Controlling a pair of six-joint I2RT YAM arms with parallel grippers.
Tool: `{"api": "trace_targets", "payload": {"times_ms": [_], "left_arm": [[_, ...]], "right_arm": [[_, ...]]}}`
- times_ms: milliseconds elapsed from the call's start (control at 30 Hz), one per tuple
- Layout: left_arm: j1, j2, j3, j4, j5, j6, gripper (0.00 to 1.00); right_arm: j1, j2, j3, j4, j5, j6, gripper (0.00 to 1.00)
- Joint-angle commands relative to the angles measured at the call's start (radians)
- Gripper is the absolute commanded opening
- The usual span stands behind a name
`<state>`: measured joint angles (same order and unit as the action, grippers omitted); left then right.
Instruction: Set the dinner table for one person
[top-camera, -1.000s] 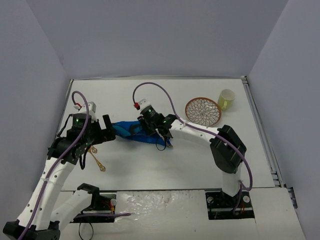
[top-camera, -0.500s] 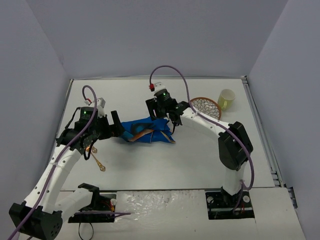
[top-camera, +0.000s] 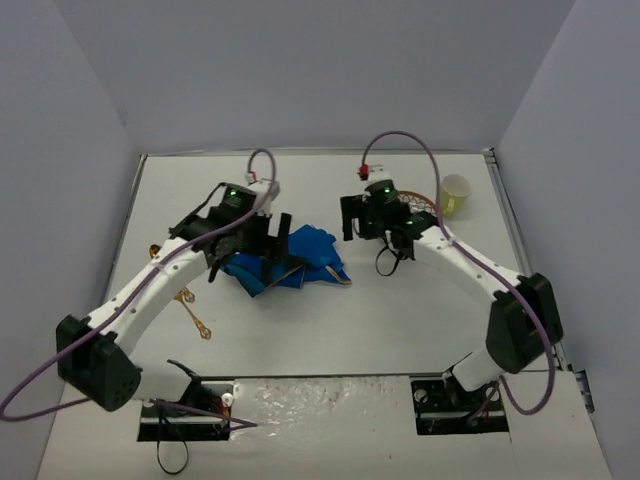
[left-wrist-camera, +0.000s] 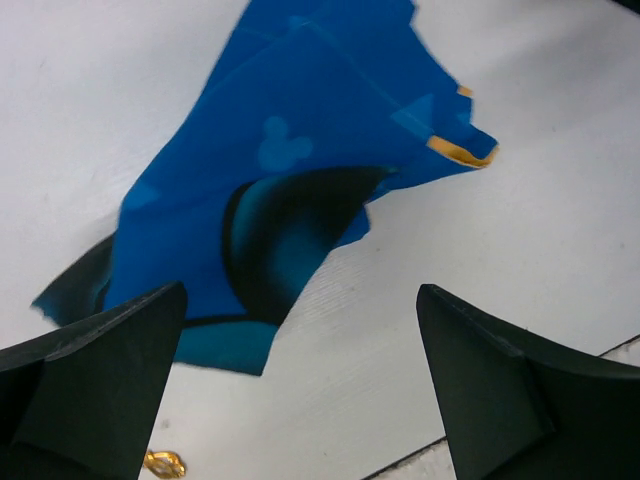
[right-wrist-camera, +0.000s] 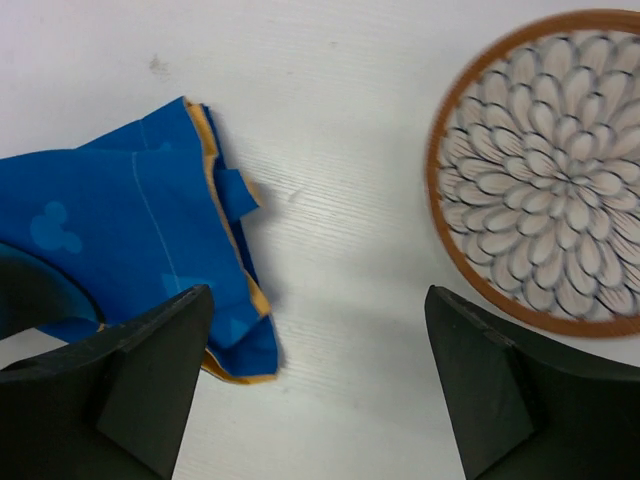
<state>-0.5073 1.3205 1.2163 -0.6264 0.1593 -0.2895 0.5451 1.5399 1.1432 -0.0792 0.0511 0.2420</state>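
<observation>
The dinner table (top-camera: 350, 320) is a wide white top. On it lies a crumpled blue cartoon-mouse placemat (top-camera: 300, 258) with a yellow edge, bunched and partly folded over itself. My left gripper (top-camera: 270, 240) hovers over the mat's left part, open, with the mat's near edge between its fingers and the rest (left-wrist-camera: 300, 170) ahead of them. My right gripper (top-camera: 368, 228) is open and empty, over bare table (right-wrist-camera: 330, 120) between the mat's corner (right-wrist-camera: 130, 240) and the plate (right-wrist-camera: 550, 170).
The brown-rimmed flower-pattern plate (top-camera: 427, 206) is mostly hidden under the right arm. A pale yellow cup (top-camera: 455, 196) stands at the back right. Gold cutlery (top-camera: 193, 318) lies at the left, under the left arm; a gold tip (left-wrist-camera: 163, 463) shows near my left finger.
The right gripper has opened, let go of the placemat and moved right toward the plate. The left arm has swung right over the mat, which now lies more spread out.
</observation>
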Motion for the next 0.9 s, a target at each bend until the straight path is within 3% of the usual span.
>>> {"api": "trace_targets", "payload": {"times_ms": [0,100,200,467,667,867], "left_arm": [[-0.176,0.109,0.124,0.037,-0.178,0.18,0.97],[-0.25,0.206,0.174,0.037,-0.247,0.221,0.97],[-0.307,0.296,0.227,0.032,-0.302,0.266,0.96],[-0.376,0.5,0.355,0.012,-0.365,0.352,0.77],[-0.391,0.577,0.425,-0.059,-0.361,0.392,0.67],[-0.393,0.582,0.4,-0.11,-0.429,0.421,0.62]], "right_arm": [[-0.089,-0.21,-0.098,0.019,0.016,0.061,0.87],[-0.124,-0.336,-0.168,-0.005,0.057,0.098,0.95],[-0.153,-0.423,-0.227,-0.028,0.078,0.117,0.95],[-0.197,-0.548,-0.315,-0.075,0.082,0.15,0.95],[-0.211,-0.59,-0.342,-0.095,0.088,0.158,0.95],[-0.215,-0.606,-0.356,-0.103,0.089,0.166,0.95]]}}
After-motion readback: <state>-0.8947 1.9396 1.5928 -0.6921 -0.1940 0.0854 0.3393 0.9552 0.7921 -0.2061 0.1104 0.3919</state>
